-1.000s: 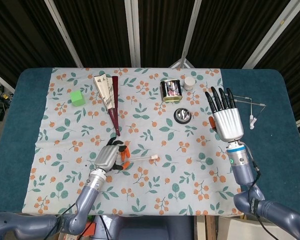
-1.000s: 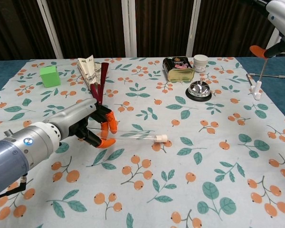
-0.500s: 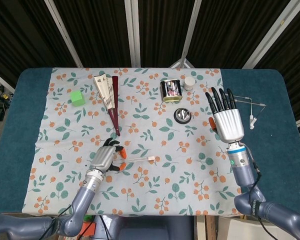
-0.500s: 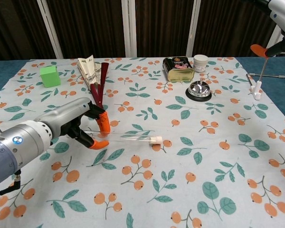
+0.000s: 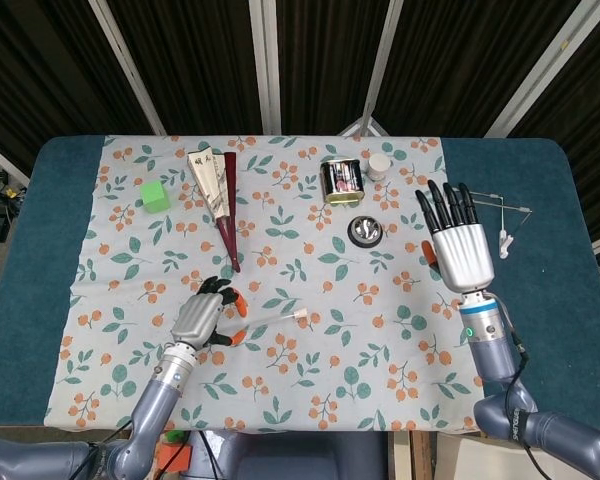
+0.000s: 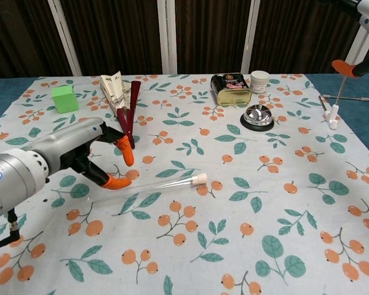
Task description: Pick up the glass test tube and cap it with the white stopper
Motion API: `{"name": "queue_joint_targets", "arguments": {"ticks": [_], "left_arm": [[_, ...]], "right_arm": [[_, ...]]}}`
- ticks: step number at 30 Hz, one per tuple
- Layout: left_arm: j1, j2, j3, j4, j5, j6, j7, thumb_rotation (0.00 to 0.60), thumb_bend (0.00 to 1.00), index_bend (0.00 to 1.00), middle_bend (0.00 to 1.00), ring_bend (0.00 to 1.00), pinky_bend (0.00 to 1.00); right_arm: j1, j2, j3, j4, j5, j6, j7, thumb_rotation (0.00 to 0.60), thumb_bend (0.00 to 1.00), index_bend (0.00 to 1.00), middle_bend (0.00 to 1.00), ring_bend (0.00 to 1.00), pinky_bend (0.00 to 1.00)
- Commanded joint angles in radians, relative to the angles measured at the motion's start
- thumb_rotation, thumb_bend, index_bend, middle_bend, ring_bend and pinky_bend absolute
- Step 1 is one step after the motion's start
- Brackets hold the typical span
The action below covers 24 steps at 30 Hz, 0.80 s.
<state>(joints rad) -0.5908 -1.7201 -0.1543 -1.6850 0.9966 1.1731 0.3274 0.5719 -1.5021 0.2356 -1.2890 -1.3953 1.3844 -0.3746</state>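
The glass test tube lies flat on the flowery cloth that covers the middle of the blue surface. The white stopper sits on the tube's right end. The left hand is just to the left of the tube, with its orange-tipped fingers spread apart and holding nothing. The right hand is up in the air on the far right, flat, with its fingers straight and a little apart. At the back stand a green block, a folded paper fan with dark writing too small to read, a tin, a small white jar and a silver bell. The near half of the cloth has lots of open room.
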Motion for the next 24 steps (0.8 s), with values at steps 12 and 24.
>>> {"name": "queue_joint_targets", "arguments": {"ticks": [12, 24], "left_arm": [[0.065, 0.167, 0.016, -0.119, 0.227, 0.125, -0.048, 0.600, 0.27, 0.32, 0.20, 0.06, 0.00], [0.199, 0.384, 0.129, -0.161, 0.405, 0.254, -0.101, 0.600, 0.16, 0.03, 0.07, 0.00, 0.00]], "right_arm": [[-0.092, 0.099, -0.019, -0.154, 0.072, 0.006, -0.025, 0.600, 0.38, 0.00, 0.00, 0.00, 0.00], [-0.272, 0.313, -0.095, -0.419, 0.163, 0.012, 0.109, 0.600, 0.29, 0.00, 0.00, 0.00, 0.00]]}}
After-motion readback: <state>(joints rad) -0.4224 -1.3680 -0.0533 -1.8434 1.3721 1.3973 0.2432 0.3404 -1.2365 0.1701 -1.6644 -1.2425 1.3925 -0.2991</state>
